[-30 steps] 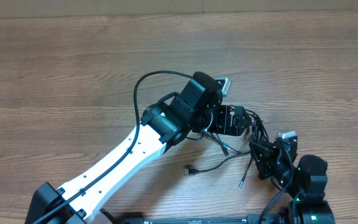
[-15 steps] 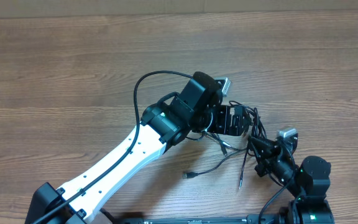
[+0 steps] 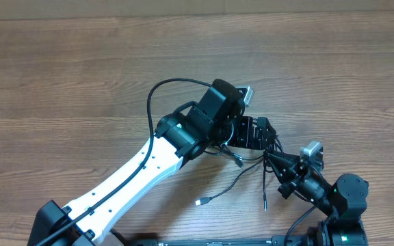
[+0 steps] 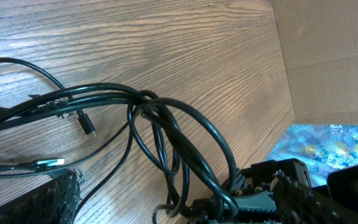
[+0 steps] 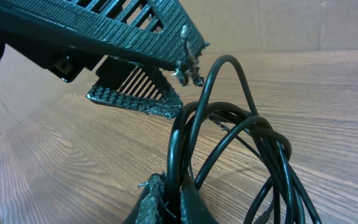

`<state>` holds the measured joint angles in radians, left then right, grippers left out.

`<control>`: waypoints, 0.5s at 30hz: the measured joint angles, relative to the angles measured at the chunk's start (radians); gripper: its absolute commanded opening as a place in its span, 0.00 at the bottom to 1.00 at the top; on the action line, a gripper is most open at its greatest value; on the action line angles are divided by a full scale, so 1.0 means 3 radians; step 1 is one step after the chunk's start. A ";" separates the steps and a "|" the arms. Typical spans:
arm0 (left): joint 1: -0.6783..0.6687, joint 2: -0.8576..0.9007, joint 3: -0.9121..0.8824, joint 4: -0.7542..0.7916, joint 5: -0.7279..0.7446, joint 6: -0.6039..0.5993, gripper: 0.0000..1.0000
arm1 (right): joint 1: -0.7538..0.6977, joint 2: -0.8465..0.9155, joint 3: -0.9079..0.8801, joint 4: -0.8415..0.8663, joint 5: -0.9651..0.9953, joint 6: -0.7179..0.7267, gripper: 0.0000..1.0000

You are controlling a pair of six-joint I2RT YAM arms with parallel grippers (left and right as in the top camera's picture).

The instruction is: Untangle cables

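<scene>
The cables [image 3: 269,152] are thin black cords knotted in a bundle between my two grippers. In the left wrist view the cables [image 4: 160,118] loop and cross over the wood. My left gripper [image 3: 261,134] is open and straddles the bundle; its textured fingers [image 4: 39,199] stand far apart, with strands running between them. My right gripper [image 5: 174,191] is shut on a couple of cable strands [image 5: 188,143] rising from its tips. From overhead, the right gripper [image 3: 275,161] sits just below and right of the left one. Loose ends trail away, one with a silver plug [image 3: 200,201].
The wooden table [image 3: 81,82] stretches wide to the left and back. A second loose cable end [image 3: 265,203] lies near the front edge. The left arm's white link [image 3: 135,174] crosses the front left. A cardboard wall [image 4: 328,50] stands beyond the table.
My right gripper has shut on the cable strands and moved up-left toward the left gripper. The silver-plug end slid toward the front left. The left arm barely moved.
</scene>
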<state>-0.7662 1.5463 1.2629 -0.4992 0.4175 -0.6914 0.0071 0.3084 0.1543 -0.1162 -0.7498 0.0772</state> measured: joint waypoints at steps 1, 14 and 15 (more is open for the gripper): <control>0.0000 0.0000 0.0000 0.0000 0.0000 0.0000 1.00 | 0.0000 0.0000 0.0000 -0.0001 -0.0011 -0.0009 0.04; 0.0000 -0.0001 0.0000 0.0043 -0.0201 0.0000 1.00 | 0.0000 0.0000 0.0000 -0.0024 -0.0020 -0.0107 0.04; 0.0000 -0.0001 0.0000 0.0036 -0.0277 0.0000 0.99 | 0.0000 0.0000 0.0000 -0.0023 -0.0022 -0.0108 0.04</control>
<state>-0.7662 1.5459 1.2629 -0.4885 0.3344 -0.6914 0.0071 0.3084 0.1543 -0.1230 -0.7563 0.0448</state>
